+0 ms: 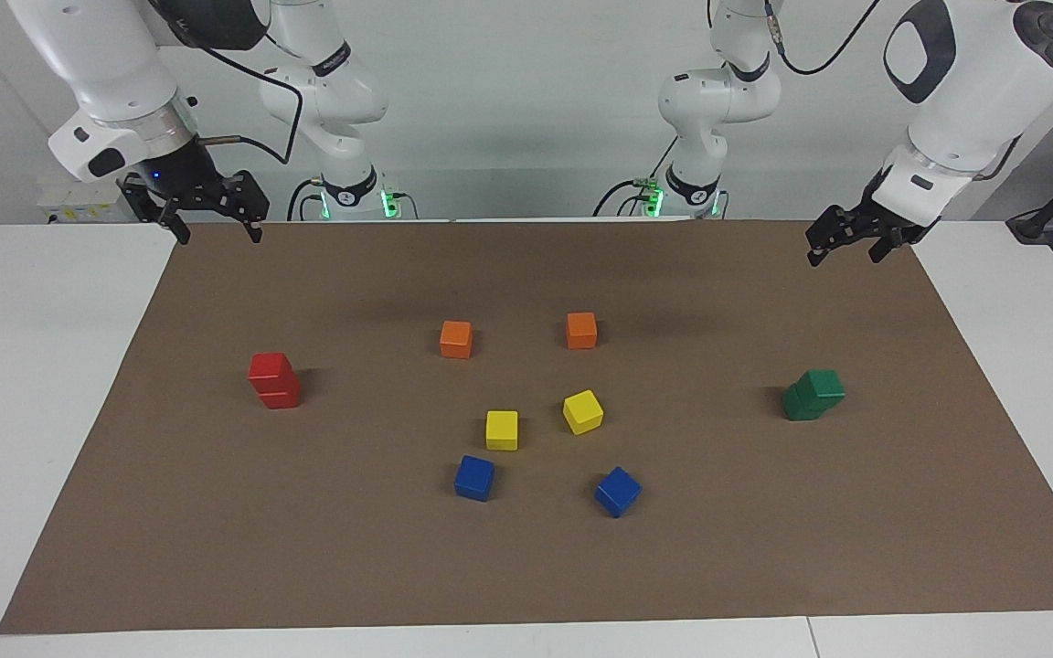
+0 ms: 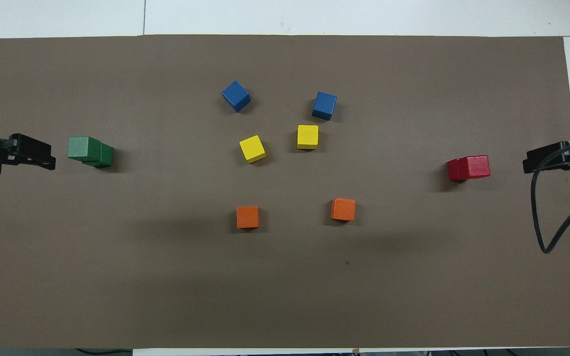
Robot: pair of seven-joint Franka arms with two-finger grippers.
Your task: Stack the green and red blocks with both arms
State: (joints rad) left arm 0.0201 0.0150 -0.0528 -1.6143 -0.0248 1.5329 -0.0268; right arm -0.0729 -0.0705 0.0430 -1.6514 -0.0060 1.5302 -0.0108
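Two dark green cubes stand stacked [image 1: 813, 395] toward the left arm's end of the brown mat, the top one shifted off-centre; the stack also shows in the overhead view [image 2: 89, 151]. Two red cubes stand stacked [image 1: 273, 380] toward the right arm's end, also in the overhead view [image 2: 468, 168]. My left gripper [image 1: 843, 258] is open and empty, raised over the mat's end beside the green stack [image 2: 42, 157]. My right gripper [image 1: 219, 236] is open and empty, raised over the mat's end beside the red stack [image 2: 532, 162].
In the middle of the mat [image 1: 526, 567] lie two orange cubes [image 1: 456, 339] [image 1: 581, 330], two yellow cubes [image 1: 502, 429] [image 1: 583, 411] and two blue cubes [image 1: 474, 478] [image 1: 618, 491]. White table borders the mat. A black cable [image 2: 542, 217] hangs by the right gripper.
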